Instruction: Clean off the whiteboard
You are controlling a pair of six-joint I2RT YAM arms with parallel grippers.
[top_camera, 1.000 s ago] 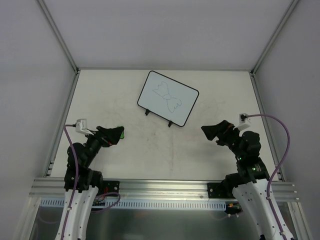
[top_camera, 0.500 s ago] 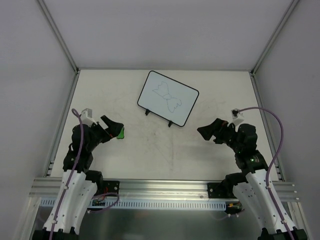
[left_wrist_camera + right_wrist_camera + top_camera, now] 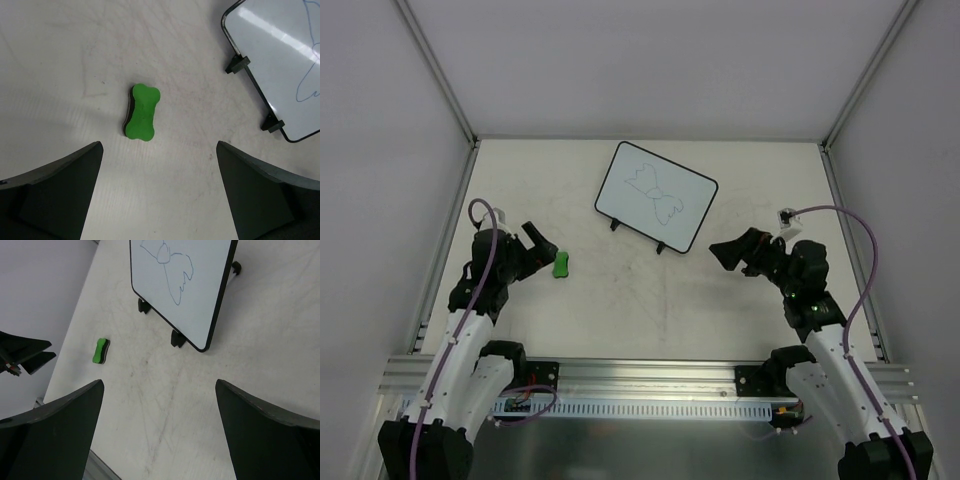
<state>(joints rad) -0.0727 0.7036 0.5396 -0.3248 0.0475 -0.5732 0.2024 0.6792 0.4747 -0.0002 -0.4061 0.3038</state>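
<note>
Left gripper: jaws spread wide, holding nothing.
Eraser: just ahead of the left gripper, centred between its fingers. Green, bone-shaped top over a dark pad. It looks light and slightly soft, and the narrow waist is probably the best place to pinch.
Whiteboard: ahead and right of the left gripper, ahead and left of the right one. Smooth glossy white face with rounded corners, a thin black frame and two small black feet, bearing a thin scribble. Likely light, stiff and apt to slide when wiped, so brace it at the frame edge.
Right gripper: jaws wide apart, empty.
Counter: pale, matte and scuffed.
</note>
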